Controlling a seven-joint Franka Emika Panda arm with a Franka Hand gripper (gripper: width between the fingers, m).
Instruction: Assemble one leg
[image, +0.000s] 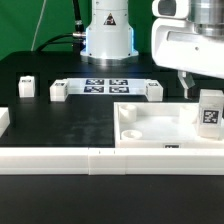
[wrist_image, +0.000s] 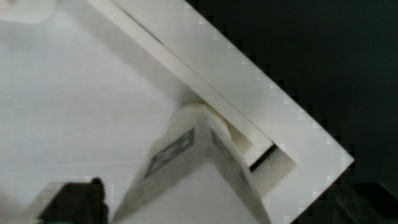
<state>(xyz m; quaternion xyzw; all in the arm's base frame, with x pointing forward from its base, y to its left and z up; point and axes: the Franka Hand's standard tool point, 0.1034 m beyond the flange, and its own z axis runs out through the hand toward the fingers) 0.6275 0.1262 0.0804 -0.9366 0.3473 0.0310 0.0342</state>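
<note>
A leg (image: 210, 112), a small white block with a black-and-white tag on its face, stands upright in the corner recess of the wide white tray-like piece (image: 150, 128) at the exterior view's right. My gripper (image: 203, 92) hangs over it. One dark finger (image: 185, 86) is on each side of the leg with a gap. In the wrist view the leg (wrist_image: 199, 150) rises between the jaws from the tray's corner (wrist_image: 294, 150). The two fingers that show stand apart from it. The gripper looks open around the leg.
Three more loose legs (image: 27, 87) (image: 58, 91) (image: 153, 90) stand at the back by the marker board (image: 105, 85). Another white block (image: 3, 118) is at the left edge. Long white border rails (image: 90, 158) run along the front. The robot base (image: 108, 35) is behind.
</note>
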